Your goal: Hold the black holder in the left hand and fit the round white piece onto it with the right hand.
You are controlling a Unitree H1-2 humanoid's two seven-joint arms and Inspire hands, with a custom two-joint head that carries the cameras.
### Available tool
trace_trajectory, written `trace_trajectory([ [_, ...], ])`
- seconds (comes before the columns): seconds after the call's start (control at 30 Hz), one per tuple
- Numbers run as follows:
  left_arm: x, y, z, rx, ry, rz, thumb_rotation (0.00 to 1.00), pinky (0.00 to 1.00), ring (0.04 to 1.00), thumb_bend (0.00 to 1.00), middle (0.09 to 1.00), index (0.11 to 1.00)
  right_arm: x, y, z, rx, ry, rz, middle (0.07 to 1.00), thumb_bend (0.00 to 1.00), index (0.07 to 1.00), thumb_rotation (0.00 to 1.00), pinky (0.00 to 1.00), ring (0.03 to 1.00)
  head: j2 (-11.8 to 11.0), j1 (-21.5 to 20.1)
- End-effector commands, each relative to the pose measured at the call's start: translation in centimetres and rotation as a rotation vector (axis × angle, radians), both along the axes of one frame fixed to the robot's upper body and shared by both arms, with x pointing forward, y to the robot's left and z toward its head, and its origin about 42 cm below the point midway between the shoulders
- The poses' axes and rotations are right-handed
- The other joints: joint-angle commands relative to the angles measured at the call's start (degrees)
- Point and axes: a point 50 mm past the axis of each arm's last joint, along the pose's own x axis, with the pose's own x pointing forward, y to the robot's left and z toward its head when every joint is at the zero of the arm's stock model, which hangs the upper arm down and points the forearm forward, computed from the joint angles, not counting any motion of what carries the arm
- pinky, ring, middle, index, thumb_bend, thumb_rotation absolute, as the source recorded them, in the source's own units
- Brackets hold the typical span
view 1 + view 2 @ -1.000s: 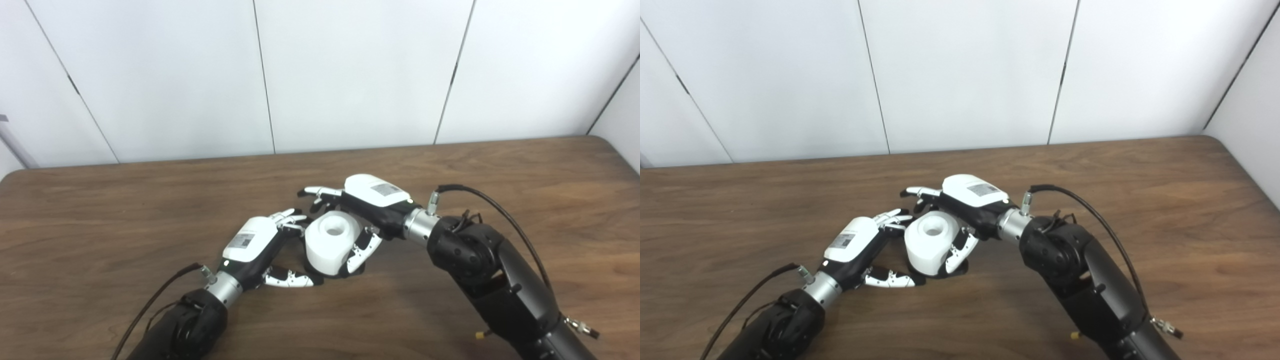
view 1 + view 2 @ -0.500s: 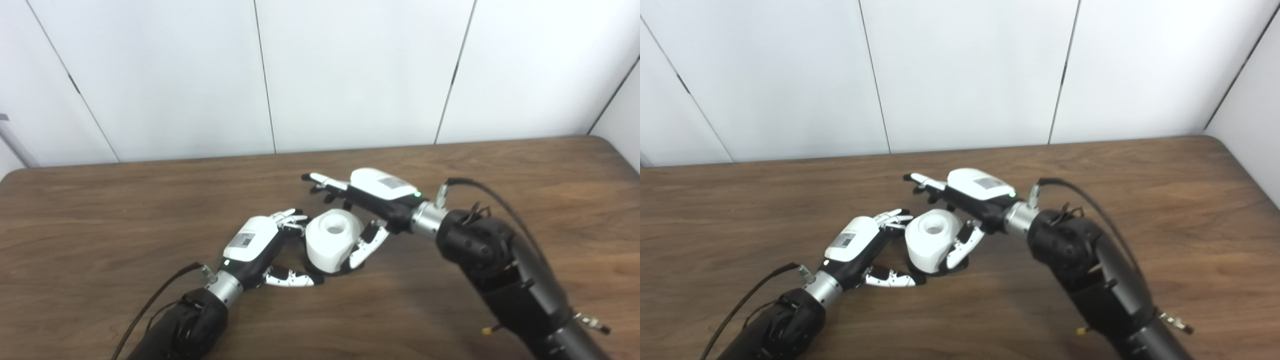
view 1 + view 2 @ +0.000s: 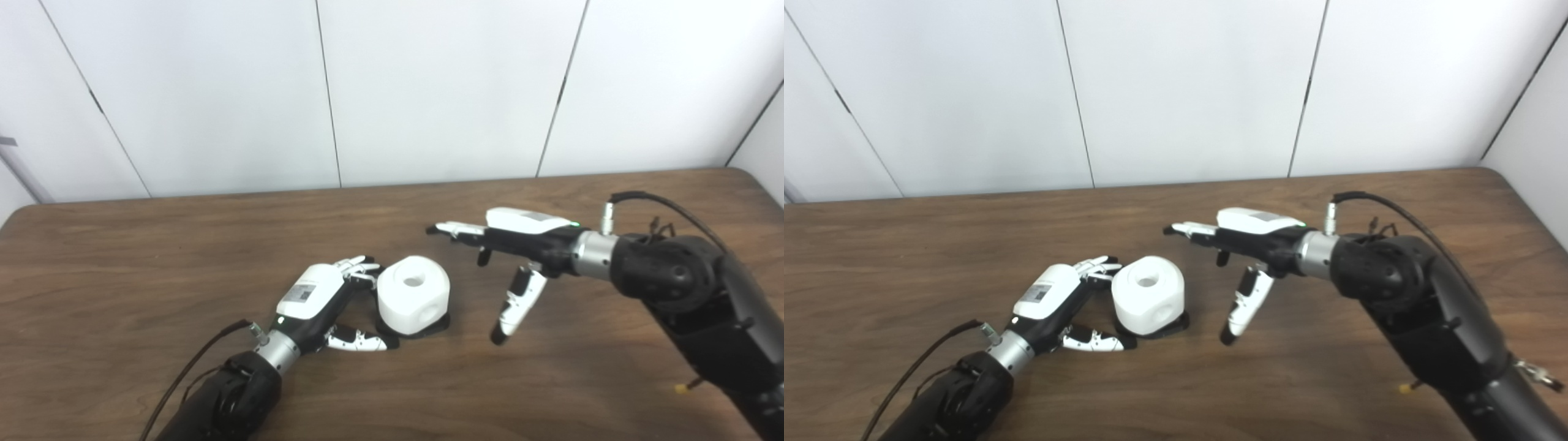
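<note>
The round white piece [image 3: 413,294] sits on the black holder [image 3: 437,325], which rests on the table; only the holder's thin black rim shows under it. My left hand [image 3: 312,297] is at the holder's left side, thumb along the table against its rim and fingers against the white piece's far left side. My right hand [image 3: 520,236] is open and empty, fingers spread, hovering to the right of the white piece and clear of it. The same shows in the right eye view, with the white piece [image 3: 1148,294] and the right hand [image 3: 1255,236].
The brown wooden table [image 3: 153,269] runs to a white panelled wall [image 3: 429,92] at the back. A black cable [image 3: 667,208] loops off my right wrist and another trails from my left forearm [image 3: 196,367].
My right hand has let go of the white piece and moved away to the right, its fingers opening. The white piece stays on the holder. The left hand has not moved.
</note>
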Motion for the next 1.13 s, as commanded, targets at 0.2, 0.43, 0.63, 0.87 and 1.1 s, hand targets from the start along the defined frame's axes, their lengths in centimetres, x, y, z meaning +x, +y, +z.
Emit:
trace_trajectory([
  [0.2,-1.1,1.8,-3.5,0.171,0.144,0.01,0.06,0.9,0.923,0.52,0.836,0.482,0.0,-3.0,3.5,0.156,-0.229,-0.138,0.871,0.92,0.955,0.03,0.61,0.799,-0.2,-0.3],
  [0.43,-0.8,1.8,-3.4,0.172,0.141,0.01,0.06,0.91,0.928,0.52,0.837,0.482,1.5,-6.0,1.3,0.512,-0.533,-0.409,0.717,0.73,0.674,0.0,0.49,0.622,-0.8,-0.6],
  [0.63,-0.9,2.0,-3.5,0.15,0.138,0.015,0.06,0.89,0.918,0.52,0.837,0.485,2.2,-7.4,-1.8,0.636,-0.557,-0.573,0.749,0.69,0.713,0.0,0.53,0.641,-0.9,-0.7],
  [0.87,-1.7,3.1,-1.9,0.069,0.158,0.132,0.38,0.89,0.94,0.94,0.984,0.923,1.9,-7.2,-3.8,0.654,-0.525,-0.597,0.769,0.75,0.76,0.04,0.51,0.649,-1.2,-0.5],
  [1.1,-3.0,6.0,-0.7,-0.399,0.089,0.337,0.27,0.75,0.93,0.72,0.996,1.0,1.4,-6.4,-4.9,0.67,-0.496,-0.604,0.778,0.75,0.768,0.01,0.51,0.654,-1.3,-0.2],
])
